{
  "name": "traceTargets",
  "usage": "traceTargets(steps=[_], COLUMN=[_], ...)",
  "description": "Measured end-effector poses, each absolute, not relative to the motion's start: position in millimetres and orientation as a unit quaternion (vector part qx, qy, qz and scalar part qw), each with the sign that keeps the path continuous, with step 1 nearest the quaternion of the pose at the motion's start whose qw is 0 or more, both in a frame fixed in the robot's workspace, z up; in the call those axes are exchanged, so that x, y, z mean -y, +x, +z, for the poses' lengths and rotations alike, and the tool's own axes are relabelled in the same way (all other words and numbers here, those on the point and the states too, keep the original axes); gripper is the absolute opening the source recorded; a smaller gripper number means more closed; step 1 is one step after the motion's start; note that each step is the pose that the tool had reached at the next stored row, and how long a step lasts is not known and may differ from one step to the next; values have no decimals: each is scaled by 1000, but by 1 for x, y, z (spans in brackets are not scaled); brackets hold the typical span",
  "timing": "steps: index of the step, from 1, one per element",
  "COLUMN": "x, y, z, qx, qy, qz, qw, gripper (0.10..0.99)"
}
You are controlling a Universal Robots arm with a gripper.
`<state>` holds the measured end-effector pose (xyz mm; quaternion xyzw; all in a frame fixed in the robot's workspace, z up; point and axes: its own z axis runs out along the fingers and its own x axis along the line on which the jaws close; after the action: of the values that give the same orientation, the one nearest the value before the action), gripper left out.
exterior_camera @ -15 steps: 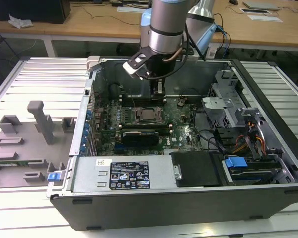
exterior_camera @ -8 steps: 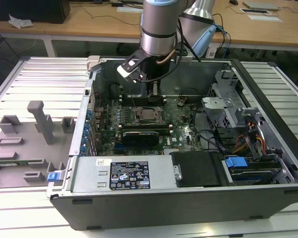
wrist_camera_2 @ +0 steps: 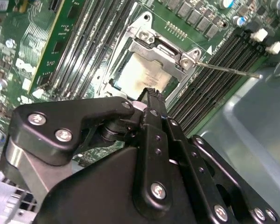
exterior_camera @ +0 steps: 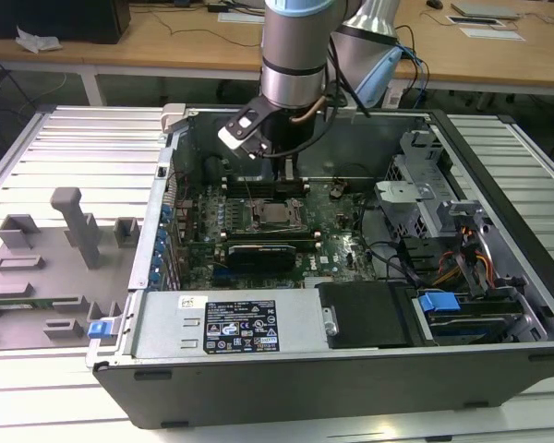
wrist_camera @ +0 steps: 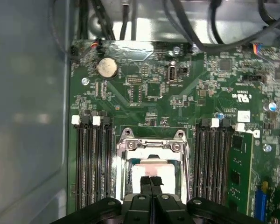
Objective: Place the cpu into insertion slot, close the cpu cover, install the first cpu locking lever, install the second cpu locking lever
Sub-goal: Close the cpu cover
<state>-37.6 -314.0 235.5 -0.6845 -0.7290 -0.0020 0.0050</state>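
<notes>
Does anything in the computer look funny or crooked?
A thin metal lever sticks out sideways from the cpu cover corner, across the memory slots, not tucked down. Nothing else looks odd.

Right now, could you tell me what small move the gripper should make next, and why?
Probably shift the shut gripper sideways toward the thin locking lever. The cpu already sits under the lowered cpu cover, while that lever juts out sideways, seemingly unlatched.
</notes>
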Motion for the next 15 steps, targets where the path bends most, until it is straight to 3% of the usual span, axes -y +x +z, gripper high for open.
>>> traceTargets(steps=[15], x=[314], y=[-38], z=[235], qx=[856], qy=[-517], qz=[-1], qw=[5], gripper=[106])
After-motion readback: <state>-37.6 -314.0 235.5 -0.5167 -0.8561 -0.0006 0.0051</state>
